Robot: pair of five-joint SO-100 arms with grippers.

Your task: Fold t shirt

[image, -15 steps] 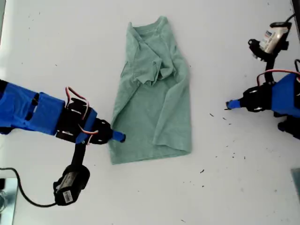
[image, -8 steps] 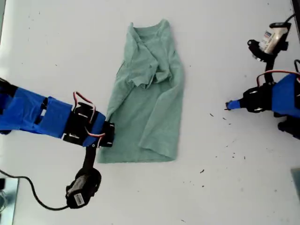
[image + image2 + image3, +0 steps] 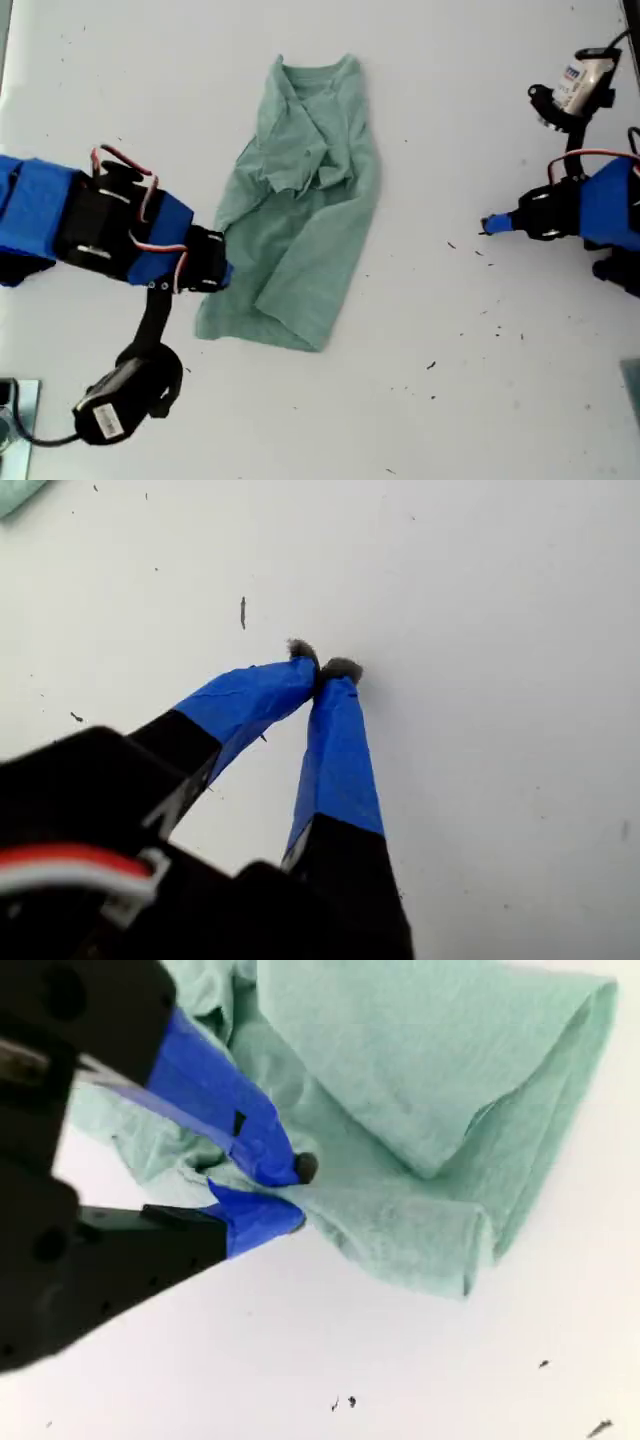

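- On the white counter (image 3: 120, 90), the small pale sage-green short-sleeved t shirt (image 3: 300, 215) lies rumpled and slanted in the centre-left of the exterior view, neck toward the top of the frame, one sleeve bunched over the chest.
- At its lower-left hem, our second end effector (image 3: 290, 1192) is clenched on a pinch of the t shirt's edge. Only a thin lip of fabric sits between the blue-taped tips, so it could slip free if we pull hard.
- With only one edge held, dragging could skew the whole cloth and deepen the wrinkles instead of making a clean fold.
- Our first end effector (image 3: 325, 668), at the exterior view's right, is clenched on nothing, over bare counter, well apart from the cloth.
- The second wrist view shows the pinch and the doubled fabric layers; the exterior view hides those tips behind the arm but shows the full outline.
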